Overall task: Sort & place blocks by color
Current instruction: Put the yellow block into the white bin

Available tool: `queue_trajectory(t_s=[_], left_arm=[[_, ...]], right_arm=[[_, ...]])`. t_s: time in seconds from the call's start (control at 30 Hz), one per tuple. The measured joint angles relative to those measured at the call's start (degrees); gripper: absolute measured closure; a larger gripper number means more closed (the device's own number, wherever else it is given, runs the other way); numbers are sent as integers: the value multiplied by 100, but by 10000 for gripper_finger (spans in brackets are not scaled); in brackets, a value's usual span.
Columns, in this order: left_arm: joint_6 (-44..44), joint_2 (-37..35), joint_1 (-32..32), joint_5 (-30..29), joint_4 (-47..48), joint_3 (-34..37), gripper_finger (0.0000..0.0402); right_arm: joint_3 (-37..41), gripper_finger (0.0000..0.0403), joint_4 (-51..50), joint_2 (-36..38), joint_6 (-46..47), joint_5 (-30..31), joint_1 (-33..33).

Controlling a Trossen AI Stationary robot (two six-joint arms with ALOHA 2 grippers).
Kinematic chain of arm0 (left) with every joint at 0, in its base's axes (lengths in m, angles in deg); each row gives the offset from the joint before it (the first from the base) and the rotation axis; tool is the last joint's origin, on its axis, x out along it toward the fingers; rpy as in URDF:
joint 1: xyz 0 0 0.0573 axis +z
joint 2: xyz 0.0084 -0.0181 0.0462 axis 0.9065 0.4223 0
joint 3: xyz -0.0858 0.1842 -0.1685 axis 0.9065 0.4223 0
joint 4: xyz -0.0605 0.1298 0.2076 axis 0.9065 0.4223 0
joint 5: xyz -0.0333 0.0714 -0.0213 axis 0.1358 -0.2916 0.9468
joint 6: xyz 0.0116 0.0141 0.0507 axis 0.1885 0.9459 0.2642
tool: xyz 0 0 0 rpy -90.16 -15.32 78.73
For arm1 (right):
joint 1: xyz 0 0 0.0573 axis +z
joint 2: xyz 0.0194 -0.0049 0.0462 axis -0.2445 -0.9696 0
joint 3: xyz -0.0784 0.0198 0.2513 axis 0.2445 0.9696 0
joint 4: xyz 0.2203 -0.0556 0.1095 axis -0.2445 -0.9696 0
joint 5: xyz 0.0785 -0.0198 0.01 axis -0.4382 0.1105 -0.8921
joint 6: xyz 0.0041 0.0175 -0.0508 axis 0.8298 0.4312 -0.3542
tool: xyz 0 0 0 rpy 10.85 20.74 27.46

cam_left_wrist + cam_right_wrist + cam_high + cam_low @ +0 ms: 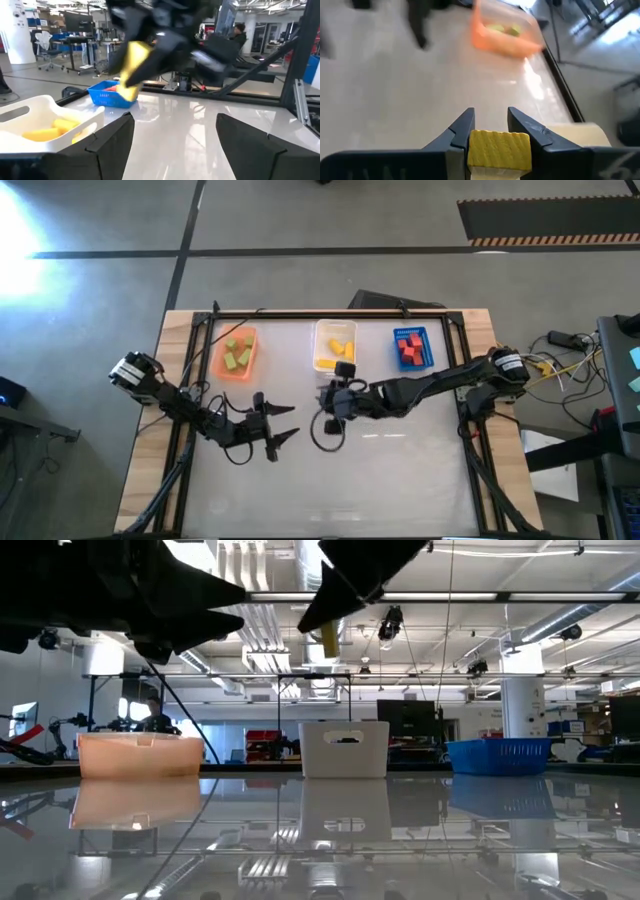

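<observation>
Right gripper (490, 131) is clamping a yellow block (499, 148) above mid-table; I'd be carrying it level over the clear bin (335, 343) before letting go. Left gripper (277, 426) is hanging open, empty.

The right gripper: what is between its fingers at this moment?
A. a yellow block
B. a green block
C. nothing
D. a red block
A: the right wrist view shows the right gripper shut on a yellow block, and the left wrist view shows the same block held above the table.
</observation>
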Motion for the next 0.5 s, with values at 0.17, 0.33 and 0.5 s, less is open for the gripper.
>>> queue_trajectory(t_s=[0.17, 0.33, 0.5], left_arm=[[13, 0, 0, 0, 0, 0, 136], [17, 0, 0, 0, 9, 4, 136], [20, -1, 0, 1, 7, 4, 136]], right_arm=[[1, 319, -60, -28, -31, 11, -654], [211, 319, 367, -44, 48, -554, -1485], [794, 319, 1296, -45, 333, -759, -2202]])
